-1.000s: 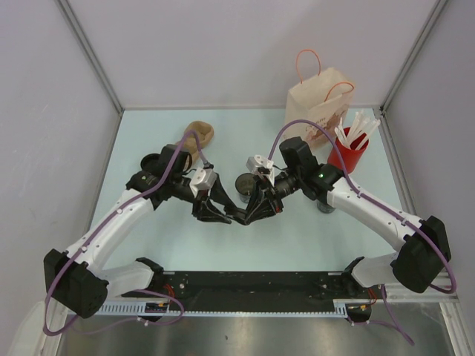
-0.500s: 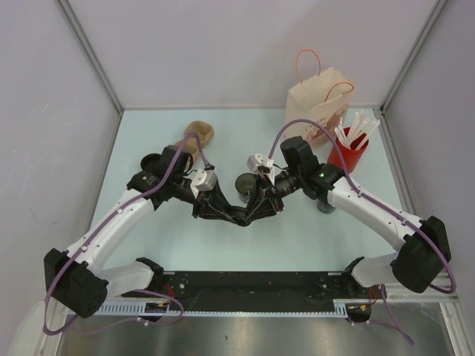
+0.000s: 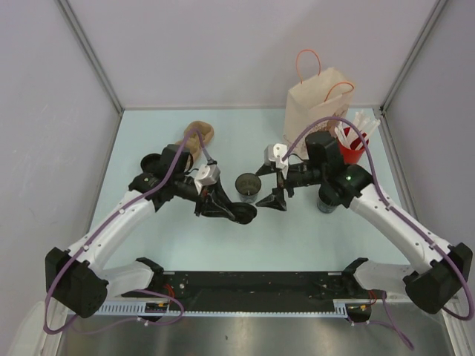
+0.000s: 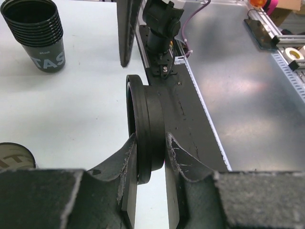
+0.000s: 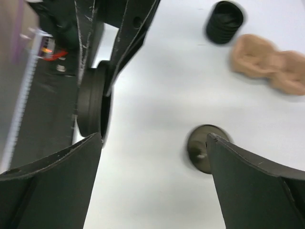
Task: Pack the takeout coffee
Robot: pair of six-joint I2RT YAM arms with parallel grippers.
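The left end effector (image 4: 150, 141) is pinching the stiff, light lid (image 4: 143, 114) edgewise; the right end effector (image 3: 272, 185) is gaping empty beside the open takeout coffee cup (image 3: 245, 185), probably best gripped round its wall.

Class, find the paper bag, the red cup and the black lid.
paper bag (image 3: 315, 111), top view, its front face.
red cup (image 3: 352, 153), top view, its side wall.
black lid (image 4: 143, 124), left wrist view, its outer rim.

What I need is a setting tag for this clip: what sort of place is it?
Likely a robotics test cell: plain grey walls around the table, two arms bolted to a metal rail.
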